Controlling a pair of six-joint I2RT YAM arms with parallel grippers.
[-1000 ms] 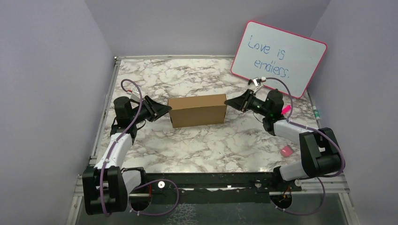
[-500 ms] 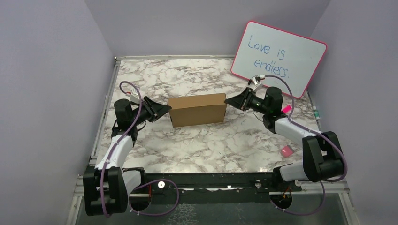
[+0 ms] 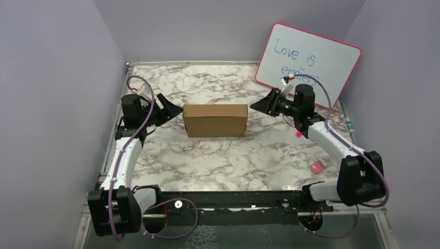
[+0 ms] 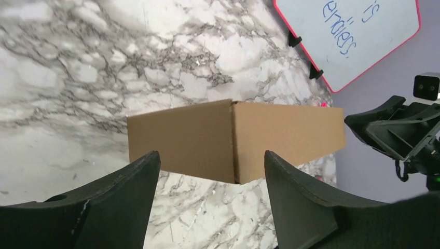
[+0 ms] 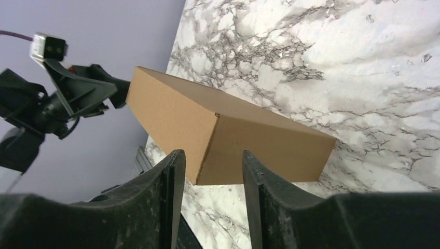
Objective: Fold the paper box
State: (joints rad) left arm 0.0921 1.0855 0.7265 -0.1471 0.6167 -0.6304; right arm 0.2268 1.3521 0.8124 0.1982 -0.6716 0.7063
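The paper box (image 3: 215, 120) is a closed plain brown rectangular box lying on the marble table, near its middle. It also shows in the left wrist view (image 4: 233, 140) and in the right wrist view (image 5: 223, 137). My left gripper (image 3: 174, 110) is open and empty, just left of the box's left end, a small gap apart from it. My right gripper (image 3: 258, 106) is open and empty, just right of the box's right end, also apart from it. In the wrist views both jaws stand spread, with nothing between them.
A pink-framed whiteboard (image 3: 308, 63) leans against the back right wall. A small pink object (image 3: 316, 166) lies at the table's right side. A marker (image 3: 351, 125) lies at the right edge. Purple walls close in the table on the left, back and right.
Both grippers have pulled back from the box's ends and risen a little. The box has turned slightly and now lies square to the table.
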